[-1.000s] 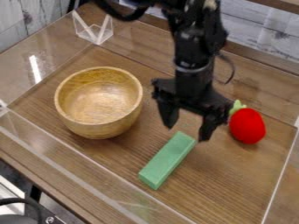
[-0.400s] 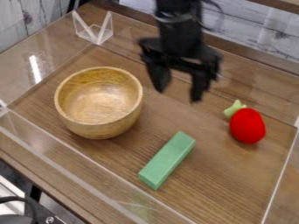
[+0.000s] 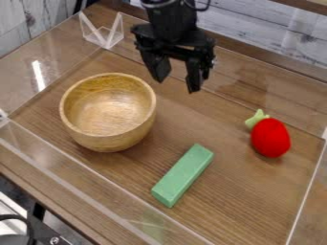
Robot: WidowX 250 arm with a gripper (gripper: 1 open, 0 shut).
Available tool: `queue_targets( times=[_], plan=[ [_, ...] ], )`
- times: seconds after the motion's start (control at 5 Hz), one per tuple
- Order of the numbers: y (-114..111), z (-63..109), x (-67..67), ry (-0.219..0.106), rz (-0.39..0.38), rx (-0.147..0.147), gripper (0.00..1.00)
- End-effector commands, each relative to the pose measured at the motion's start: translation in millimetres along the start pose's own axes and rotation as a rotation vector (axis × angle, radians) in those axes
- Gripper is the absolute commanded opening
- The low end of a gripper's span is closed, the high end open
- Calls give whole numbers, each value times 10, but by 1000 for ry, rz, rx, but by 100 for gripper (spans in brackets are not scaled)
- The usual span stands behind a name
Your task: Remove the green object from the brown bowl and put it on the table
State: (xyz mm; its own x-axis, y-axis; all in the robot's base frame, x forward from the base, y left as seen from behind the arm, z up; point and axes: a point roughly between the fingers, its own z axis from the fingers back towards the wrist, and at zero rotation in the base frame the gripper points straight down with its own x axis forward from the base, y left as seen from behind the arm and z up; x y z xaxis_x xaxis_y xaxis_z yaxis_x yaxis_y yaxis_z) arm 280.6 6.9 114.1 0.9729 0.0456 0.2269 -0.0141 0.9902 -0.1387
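Table [image 3: 243,182]: one brown wood-grain top, with clear acrylic walls standing around its edge; everything else I list sits on it or hangs over it.
Brown bowl [image 3: 110,113]: one, round, light wood with thick walls, upright at the left of the table; I see nothing lying inside it, only bare wood.
My gripper [image 3: 177,72]: one, black, pointing steeply down, hanging over the table behind the bowl and a little to its right; the fingers stand well apart with nothing between them, and they touch neither the bowl nor any other item.
Green object [image 3: 183,175]: one flat, long, light green block, lying flat on the table in front of the bowl and to its right, apart from the bowl wall, its long side running diagonally from front-left to back-right; it is outside the bowl and well apart from my gripper.
Red toy [image 3: 270,138]: one, strawberry-like with a small green top, resting on the table near the right wall, apart from the green block.
Clear stand [image 3: 101,32]: one small folded transparent piece at the back left corner, behind the bowl.
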Motion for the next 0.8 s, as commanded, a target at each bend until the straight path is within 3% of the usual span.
queue_targets(
  times=[0.0,0.4,0.6],
  plan=[
    [10,-77,40,-17,-28,7,100],
    [-175,-182,235,-16,-92,13,100],
    [6,-256,194,-17,-73,15,100]
  ],
)
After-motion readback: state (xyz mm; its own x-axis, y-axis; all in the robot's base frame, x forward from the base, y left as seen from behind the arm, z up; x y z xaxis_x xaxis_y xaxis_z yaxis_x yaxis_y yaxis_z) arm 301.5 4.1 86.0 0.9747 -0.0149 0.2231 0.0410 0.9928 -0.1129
